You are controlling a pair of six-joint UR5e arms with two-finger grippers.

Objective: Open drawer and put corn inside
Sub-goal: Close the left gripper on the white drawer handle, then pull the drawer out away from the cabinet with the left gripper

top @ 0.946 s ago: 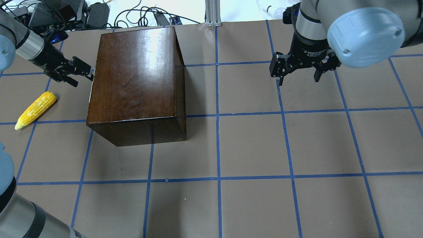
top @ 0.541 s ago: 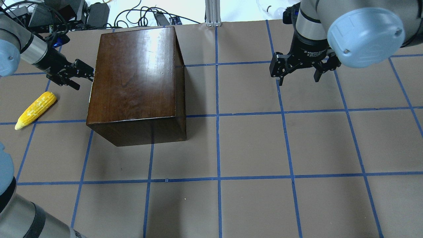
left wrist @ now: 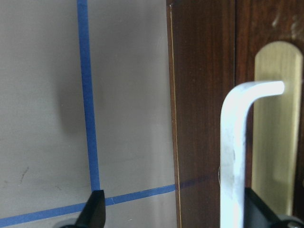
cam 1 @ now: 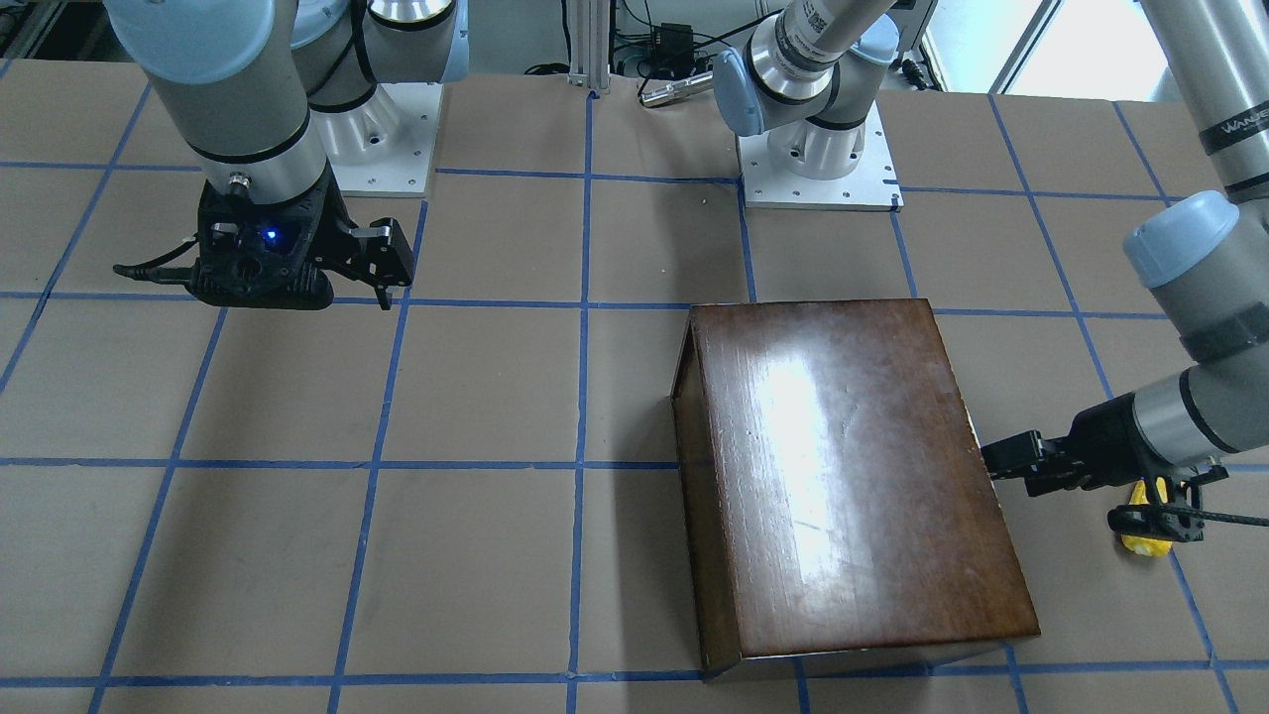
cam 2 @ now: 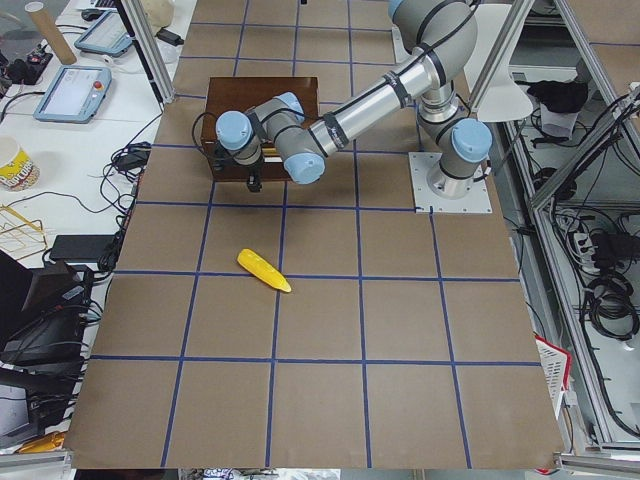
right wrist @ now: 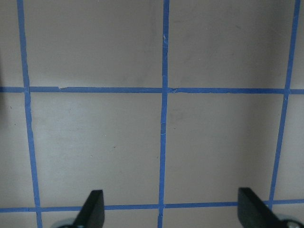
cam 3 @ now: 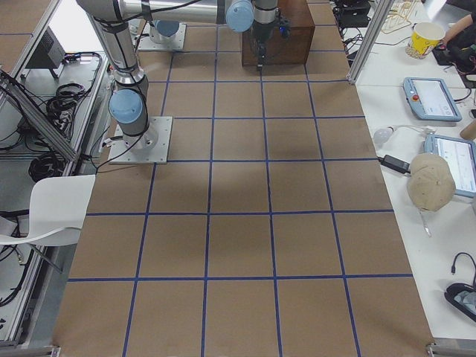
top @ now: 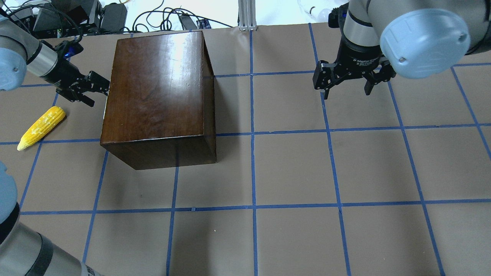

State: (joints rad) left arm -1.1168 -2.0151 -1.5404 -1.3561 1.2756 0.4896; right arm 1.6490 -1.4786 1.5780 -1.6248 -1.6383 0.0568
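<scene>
Straddling the shut drawer's (left wrist: 266, 21) stiff metal handle (left wrist: 232, 152), seemingly its firmest hold, the left gripper (top: 95, 86) is hovering with jaws apart, the right gripper (top: 347, 90) hanging spread, while the light corn (top: 41, 127) is lying on the tabletop (top: 291, 168) nearby

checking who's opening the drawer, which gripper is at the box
The left gripper: its open jaws straddle the metal handle on the box's end. The right gripper hangs above the table, far from the box.

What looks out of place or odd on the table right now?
Nothing stands out: the wooden box stands upright and undamaged, the corn lies whole on the table beside it, and nothing is spilled.
</scene>
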